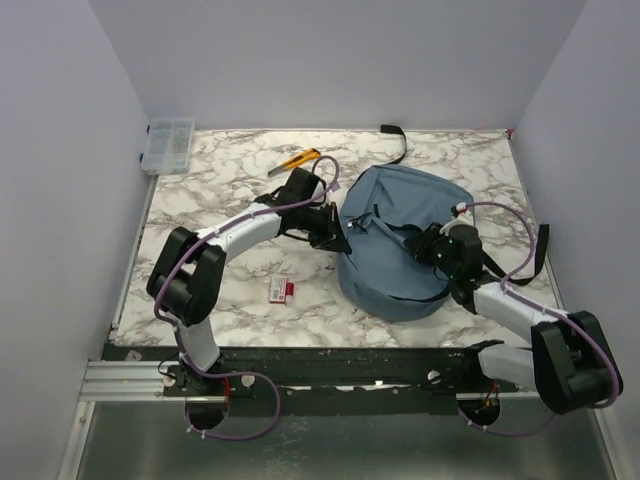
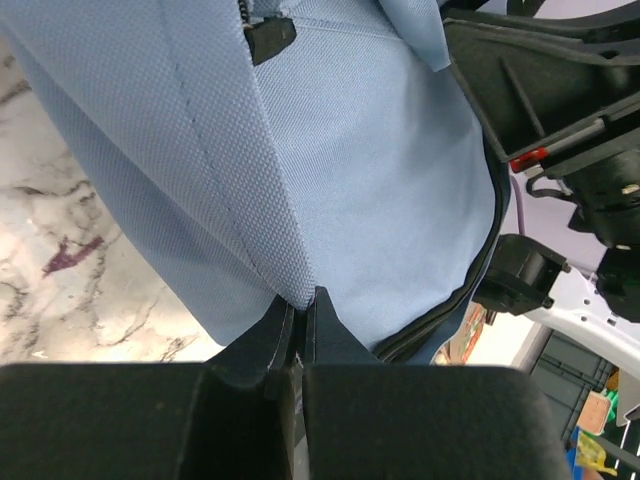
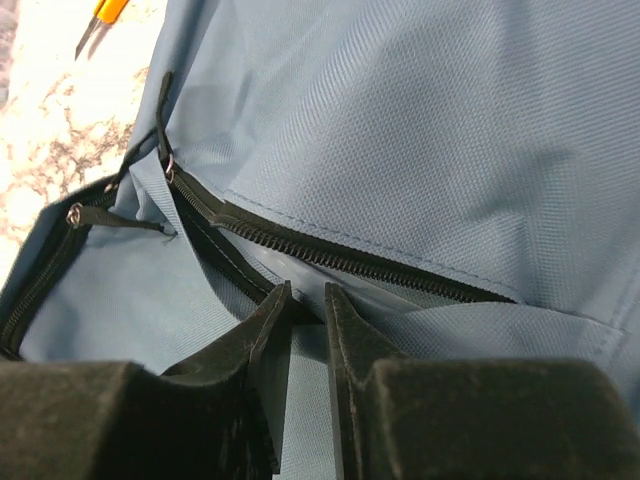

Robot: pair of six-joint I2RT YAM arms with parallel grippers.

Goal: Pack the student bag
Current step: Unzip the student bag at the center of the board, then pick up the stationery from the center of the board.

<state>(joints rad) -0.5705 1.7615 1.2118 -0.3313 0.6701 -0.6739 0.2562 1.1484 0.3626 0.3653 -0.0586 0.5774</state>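
The student bag [image 1: 400, 200] lies right of your left gripper [image 1: 335, 238], under your right gripper [image 1: 432, 248]; the cutter [image 1: 300, 160] sits beyond the left one.

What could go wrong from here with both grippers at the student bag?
The left gripper is shut on only a thin fold of the student bag; the fabric might slip out if pulled.
The right gripper, jaws narrowly apart at the zipper, may catch inner lining instead of the opening's edge.
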